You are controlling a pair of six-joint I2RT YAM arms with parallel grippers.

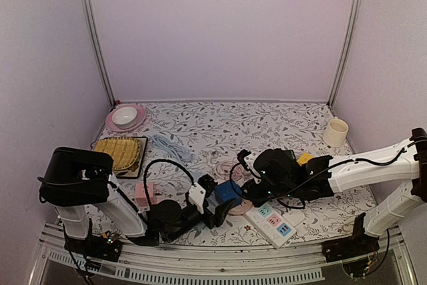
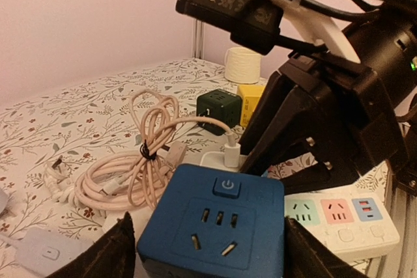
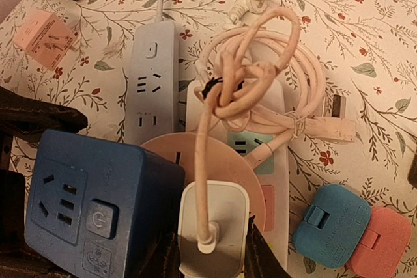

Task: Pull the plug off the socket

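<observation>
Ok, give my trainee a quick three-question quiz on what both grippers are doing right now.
1. True or false: the left gripper flanks the blue cube socket.
2. Which does the right gripper clamp? A: white plug. B: yellow cube. C: mug.
3. Fill in: the plug's cable is coloured ____.
Key: 1 true; 2 A; 3 pink.

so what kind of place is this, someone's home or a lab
Most likely a robot test cell, not a home: blank pale walls with metal corner posts box in a floral-clothed table, and it is strewn with props such as a blue socket cube and a white power strip.
</observation>
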